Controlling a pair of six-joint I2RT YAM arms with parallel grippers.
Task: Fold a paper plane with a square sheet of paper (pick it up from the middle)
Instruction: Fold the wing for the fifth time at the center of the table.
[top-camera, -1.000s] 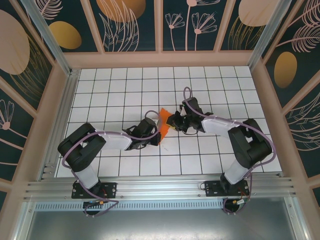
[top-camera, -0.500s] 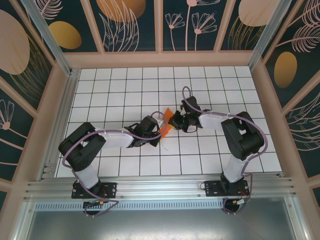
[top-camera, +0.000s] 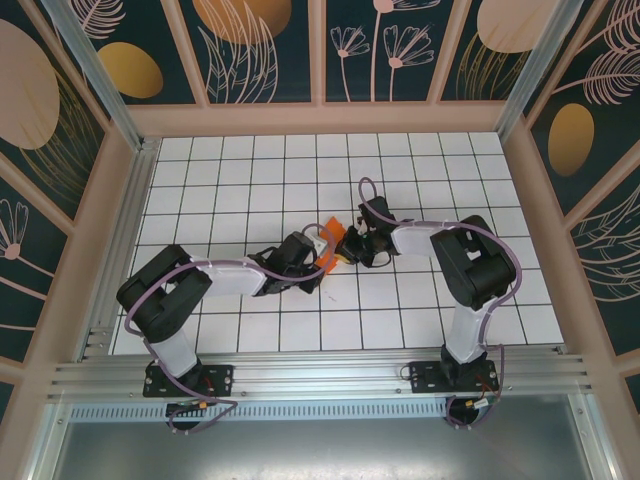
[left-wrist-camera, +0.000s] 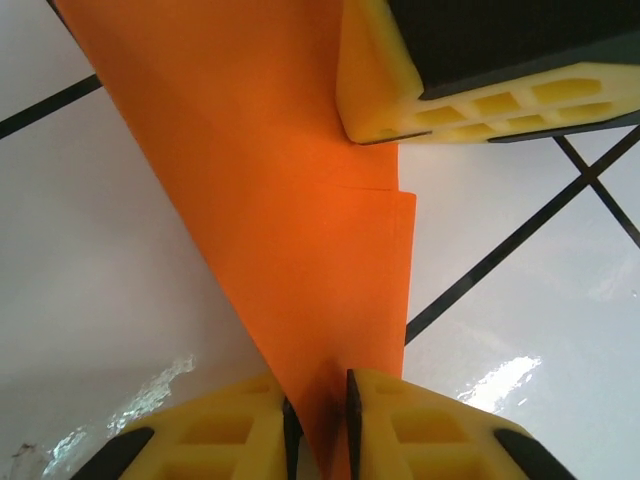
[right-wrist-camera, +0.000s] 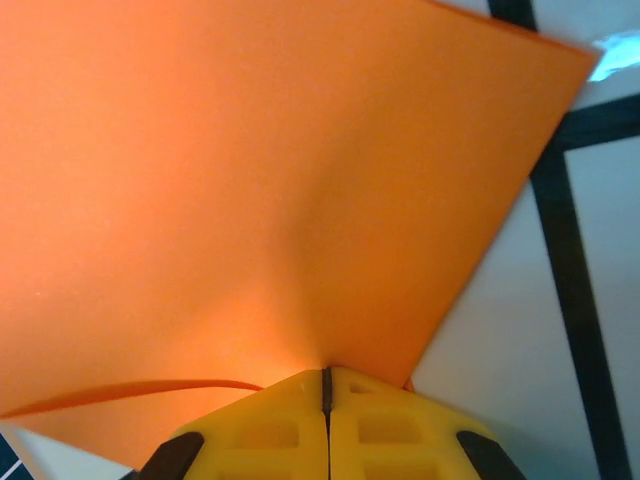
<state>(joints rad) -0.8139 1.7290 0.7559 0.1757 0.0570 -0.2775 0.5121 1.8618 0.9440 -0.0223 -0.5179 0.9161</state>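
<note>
**Tear risk in a 2-gripper pinch**

Part-folded square sheet of paper at middle of tiled table. Clamped tight in right gripper; between barely parted jaws of left gripper, grip unclear. Could tear or slip crooked if pulled apart unevenly. Since 1 second ago: right arm folded closer, less orange showing.

The right arm folds its elbow inward over the counter. The right tool goes from slightly parted to clamped on the orange sheet of paper. The left tool stays in place, and its jaws part a little. The paper between them looks smaller and more bunched.
</note>
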